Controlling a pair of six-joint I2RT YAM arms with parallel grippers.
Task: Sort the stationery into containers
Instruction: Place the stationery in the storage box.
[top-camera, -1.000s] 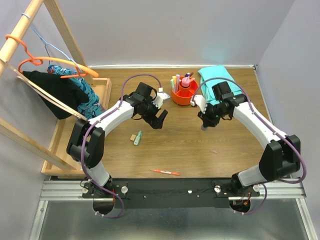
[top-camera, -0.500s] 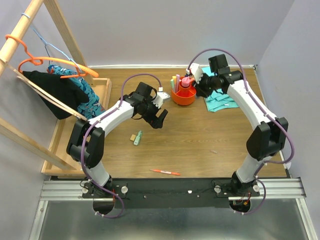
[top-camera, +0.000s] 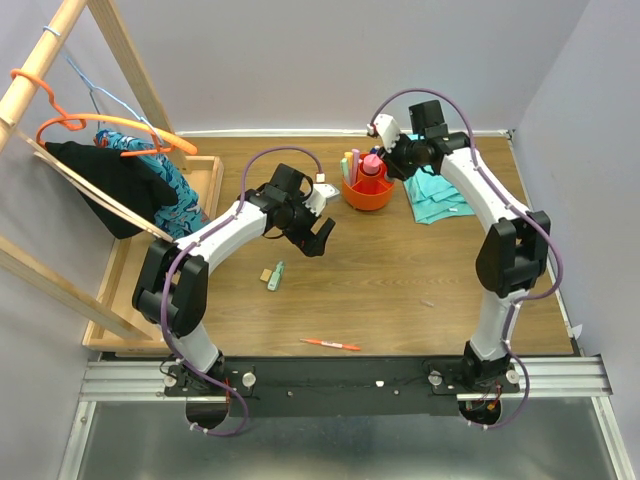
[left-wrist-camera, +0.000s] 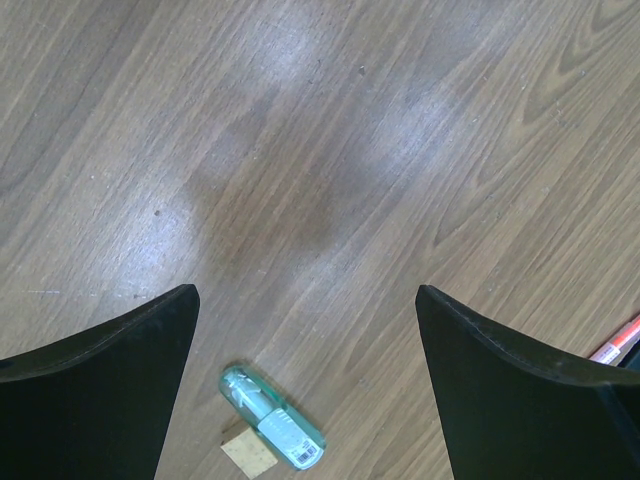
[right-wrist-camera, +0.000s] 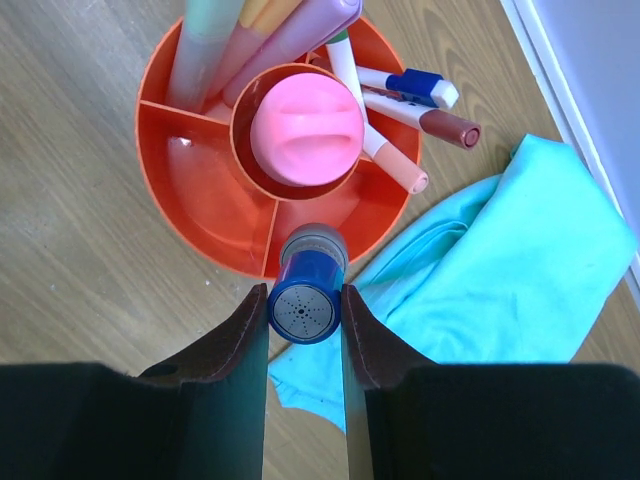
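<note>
R claw (right-wrist-camera: 303, 302) pinching bottle (right-wrist-camera: 305, 312), axis vertical | hangs at tub (right-wrist-camera: 205, 215) far-right rim, prob. above empty pocket's edge | tub ctr lies near-left of claw | L claw (left-wrist-camera: 305, 292) spread, over bare table, highlighter (left-wrist-camera: 272, 430) near-left.

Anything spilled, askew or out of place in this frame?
Nothing spilled. A red pen, a small teal item and a tan eraser lie loose, away from the orange tub; the teal cloth sits rumpled beside it.
</note>
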